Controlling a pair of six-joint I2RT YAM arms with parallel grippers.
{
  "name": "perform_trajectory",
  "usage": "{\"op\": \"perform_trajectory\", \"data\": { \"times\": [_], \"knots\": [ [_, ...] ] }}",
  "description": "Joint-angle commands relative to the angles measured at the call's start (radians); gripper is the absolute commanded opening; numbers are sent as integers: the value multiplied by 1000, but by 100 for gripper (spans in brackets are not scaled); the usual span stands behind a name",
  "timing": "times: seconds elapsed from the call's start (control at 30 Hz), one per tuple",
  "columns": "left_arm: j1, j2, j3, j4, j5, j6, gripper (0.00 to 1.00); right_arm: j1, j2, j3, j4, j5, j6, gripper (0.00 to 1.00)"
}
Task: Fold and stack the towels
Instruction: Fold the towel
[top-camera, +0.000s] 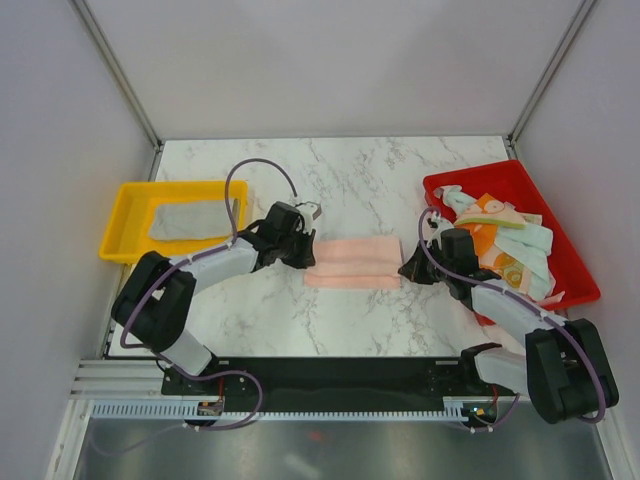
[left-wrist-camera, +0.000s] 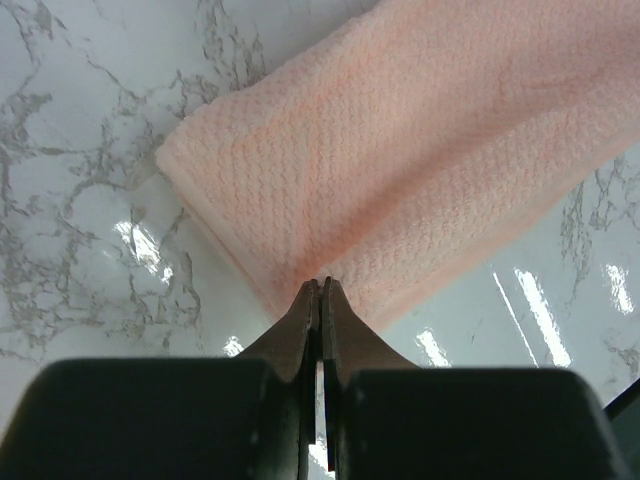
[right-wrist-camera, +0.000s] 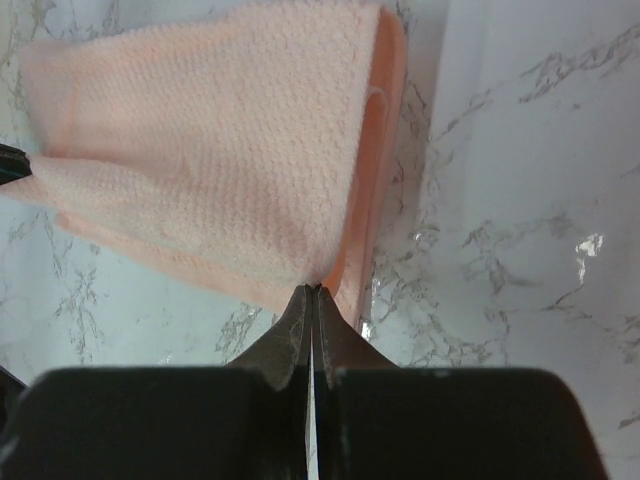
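At the far left of the marble counter (top-camera: 350, 170) sits a yellow tray (top-camera: 125, 205). A grey-white towel (top-camera: 190, 220) lies spread flat inside it.

Just right of the tray, the left arm (top-camera: 215, 262) reaches across the counter to the left end of a pale pink towel (top-camera: 352, 264). In the left wrist view the left jaws are clenched, their tips pressed together with no gap. The tips sit right at the near edge of the pink towel (left-wrist-camera: 420, 150), close to one of its corners. Cloth is caught between them.

The pink towel lies in the middle of the counter, between the two arms. It is folded into a long strip running left to right, with its layers showing as bands along its length. Its lower layer rests on the marble, apart from both trays, while the jaws of both arms hold up its upper layer.

The right arm (top-camera: 500, 300) comes in at the towel's right end. In the right wrist view the right jaws are also clenched tight. Their tips meet the near corner of the pink towel (right-wrist-camera: 220, 160), where the folded layers show along the right side. They pinch cloth there.

At the far right is a red tray (top-camera: 450, 182), set at an angle to the counter's edge. It holds a loose heap of unfolded towels, among them an orange printed towel (top-camera: 487, 212) and a mint green towel (top-camera: 530, 245).
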Motion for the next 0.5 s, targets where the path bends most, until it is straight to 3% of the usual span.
{"op": "perform_trajectory", "data": {
  "times": [0.0, 0.33, 0.47],
  "knots": [
    [-24, -52, -40, 45, -56, -48, 2, 7, -41, -37, 23, 11, 43, 0],
    [-63, -96, -129, 98, -92, -82, 2, 26, -45, -94, 61, -1, 91, 0],
    [-63, -124, -79, 56, -103, -80, 2, 27, -87, -16, 8, 17, 62, 0]
  ]
}}
